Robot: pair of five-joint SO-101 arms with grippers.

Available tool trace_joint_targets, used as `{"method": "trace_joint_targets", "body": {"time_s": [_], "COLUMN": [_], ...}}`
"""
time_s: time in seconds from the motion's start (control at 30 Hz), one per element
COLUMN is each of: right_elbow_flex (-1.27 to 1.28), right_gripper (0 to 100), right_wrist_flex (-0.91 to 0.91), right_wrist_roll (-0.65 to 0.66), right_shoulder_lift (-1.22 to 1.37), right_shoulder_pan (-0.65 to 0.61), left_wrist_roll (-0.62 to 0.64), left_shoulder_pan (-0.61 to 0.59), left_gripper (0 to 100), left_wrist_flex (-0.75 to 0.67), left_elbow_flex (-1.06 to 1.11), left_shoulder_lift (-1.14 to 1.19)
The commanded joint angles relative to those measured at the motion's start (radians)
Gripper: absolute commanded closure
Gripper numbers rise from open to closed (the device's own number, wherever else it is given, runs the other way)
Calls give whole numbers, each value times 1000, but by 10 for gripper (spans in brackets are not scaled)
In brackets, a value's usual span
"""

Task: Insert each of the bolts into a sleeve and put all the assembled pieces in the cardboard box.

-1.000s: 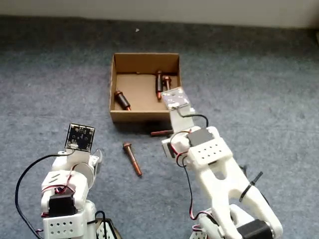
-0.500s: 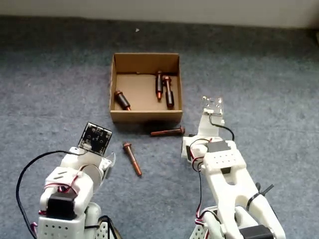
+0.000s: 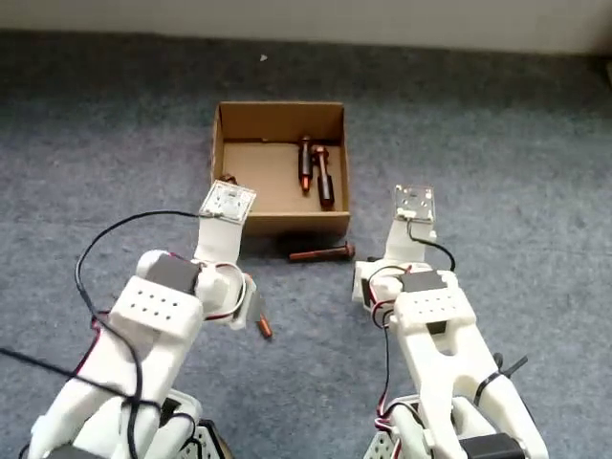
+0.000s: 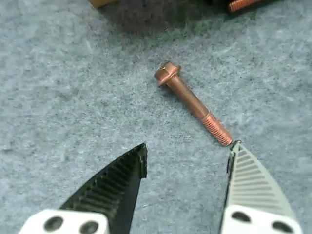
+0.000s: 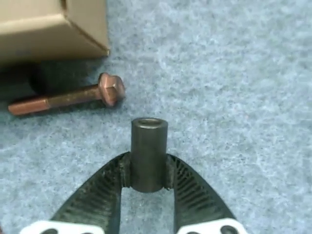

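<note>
The left gripper (image 4: 189, 145) gapes wide over a copper bolt (image 4: 192, 103). The right gripper (image 5: 147, 170) clamps a dark sleeve (image 5: 148, 141), near a second bolt (image 5: 68, 99) beside the cardboard box (image 5: 48, 29).

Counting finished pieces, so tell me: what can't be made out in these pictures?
- High view: the left arm covers a near corner of the cardboard box and most of one bolt.
- Left wrist view: the other bolt is cut off by the edge.
- Right wrist view: the box's own wall hides its inside.

left hand (image 4: 188, 146) spread wide, right hand (image 5: 146, 165) clamped.
</note>
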Motion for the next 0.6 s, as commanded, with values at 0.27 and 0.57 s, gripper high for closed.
{"method": "trace_joint_targets", "body": {"time_s": [0.27,0.57], "right_elbow_flex": [-4,-2], "right_gripper": [994,994], "right_wrist_flex": [-18,-18], "right_wrist_roll": [-9,-8], "right_shoulder_lift": [-33,-33], "right_shoulder_pan": [19,15], "left_wrist_roll": [89,83], "left_shoulder_pan": [-15,-35], "left_gripper": [737,868], "left_wrist_flex": [-206,-181], "left_elbow_flex": [-226,-409], "left_shoulder_lift": [598,792]}}
